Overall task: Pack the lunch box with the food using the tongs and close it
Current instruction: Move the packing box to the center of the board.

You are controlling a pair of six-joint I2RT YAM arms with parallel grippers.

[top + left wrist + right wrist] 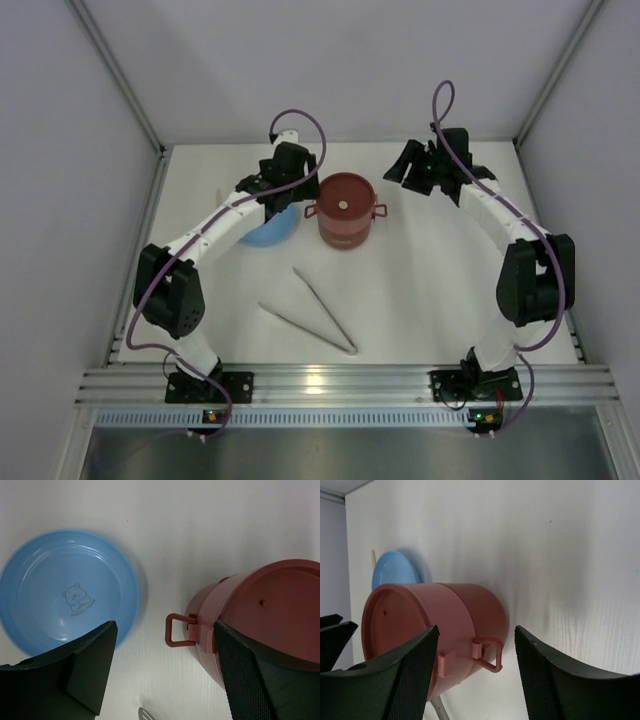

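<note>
The lunch box (pixel 345 210) stands stacked on the table with its dark-red lid on; it also shows in the wrist views (pixel 272 605) (pixel 420 622). Its left side latch (pixel 176 630) sticks out. My left gripper (pixel 300 192) hovers open between the lunch box and a blue plate, nothing between its fingers (pixel 165 675). My right gripper (pixel 408 165) hangs open to the right of the lunch box, apart from it, facing its side handle (pixel 492 655). The silver tongs (pixel 312 310) lie in a V nearer the front. No food shows anywhere.
A light-blue plate (pixel 270 230) with a bear print sits left of the lunch box, bare inside (pixel 70 590) and partly under my left arm. A thin pale stick (pixel 220 195) lies beyond it. White walls close in the table's left, back and right.
</note>
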